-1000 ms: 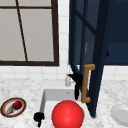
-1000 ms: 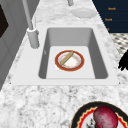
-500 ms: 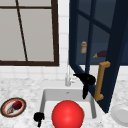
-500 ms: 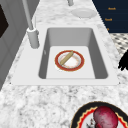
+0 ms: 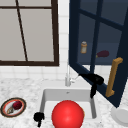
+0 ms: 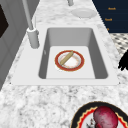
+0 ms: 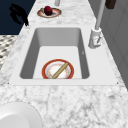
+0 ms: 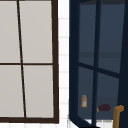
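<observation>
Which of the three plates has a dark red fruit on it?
The rimmed plate on the counter left of the sink, carrying the dark red fruit. The plate in the sink holds a stick-like item; the plain white plate lies right of the sink.

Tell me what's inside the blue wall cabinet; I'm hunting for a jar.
Through the cabinet's glass door, the front view shows a small jar and a dark reddish item on the shelf. The door frame hides whatever lies further right. The right hand is beside the door's lower edge.

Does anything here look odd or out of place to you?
Yes: a stick lies slantwise across the red-rimmed plate in the sink, and the wall cabinet door hangs open above it, the right hand beside its lower edge.
</observation>
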Robot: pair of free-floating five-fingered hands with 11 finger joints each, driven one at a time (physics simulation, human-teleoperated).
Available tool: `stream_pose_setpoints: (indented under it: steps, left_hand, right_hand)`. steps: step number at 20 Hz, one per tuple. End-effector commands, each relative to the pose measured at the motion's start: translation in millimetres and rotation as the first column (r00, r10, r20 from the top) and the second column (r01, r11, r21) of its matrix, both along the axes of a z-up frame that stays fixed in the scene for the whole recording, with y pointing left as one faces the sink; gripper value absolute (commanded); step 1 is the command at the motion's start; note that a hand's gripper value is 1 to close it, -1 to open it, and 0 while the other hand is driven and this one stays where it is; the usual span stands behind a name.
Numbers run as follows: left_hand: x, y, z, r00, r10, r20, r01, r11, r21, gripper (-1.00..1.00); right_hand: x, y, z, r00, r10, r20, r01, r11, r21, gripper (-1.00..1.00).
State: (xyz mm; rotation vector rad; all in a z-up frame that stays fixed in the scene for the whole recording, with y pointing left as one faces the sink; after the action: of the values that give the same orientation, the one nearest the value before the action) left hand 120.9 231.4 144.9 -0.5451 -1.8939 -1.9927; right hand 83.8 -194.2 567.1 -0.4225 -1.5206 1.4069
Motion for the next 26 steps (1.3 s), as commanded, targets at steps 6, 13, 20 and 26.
stream_pose_setpoints:
  steps: [6,13,20,26]
  left_hand:
    - [0.0,0.0,0.0,1.0000,0.000,0.000,0.000,1.0000,0.000,0.00]
    - [0.0,0.0,0.0,1.0000,0.000,0.000,0.000,1.0000,0.000,0.00]
    - [0.0,0.0,0.0,1.0000,0.000,0.000,0.000,1.0000,0.000,0.00]
    - [0.0,0.0,0.0,1.0000,0.000,0.000,0.000,1.0000,0.000,0.00]
  right_hand:
    - [31.6,-56.7,-22.7,0.995,0.094,0.023,-0.095,0.995,0.038,-1.00]
    - [55.7,-72.8,-30.4,0.990,0.124,0.073,-0.128,0.990,0.056,-1.00]
    - [98.2,-91.5,-42.4,0.974,0.196,0.112,-0.206,0.975,0.082,-1.00]
    - [118.3,-126.8,-44.6,0.948,0.277,0.158,-0.298,0.946,0.130,-1.00]
